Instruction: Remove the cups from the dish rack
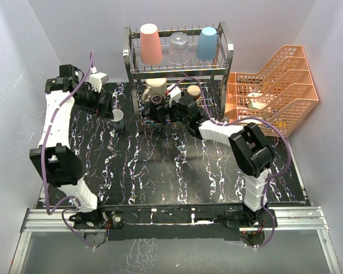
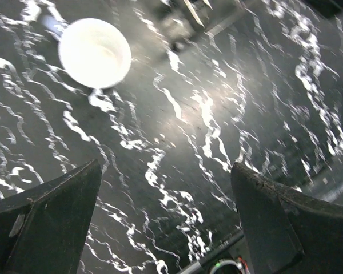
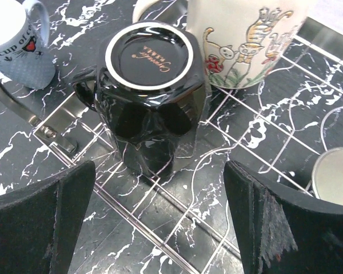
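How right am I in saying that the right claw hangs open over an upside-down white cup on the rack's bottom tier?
Nearly right, but the cup is black, not white. The right wrist view shows the right claw hanging open over an upside-down black cup on the bottom tier of the dish rack.

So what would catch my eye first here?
The shiny dish rack at the back, with a pink tumbler, clear glass and blue tumbler lined up on its top tier. Beside it, to the right, bright orange trays. Below, the right hand hangs open over an upturned black cup.
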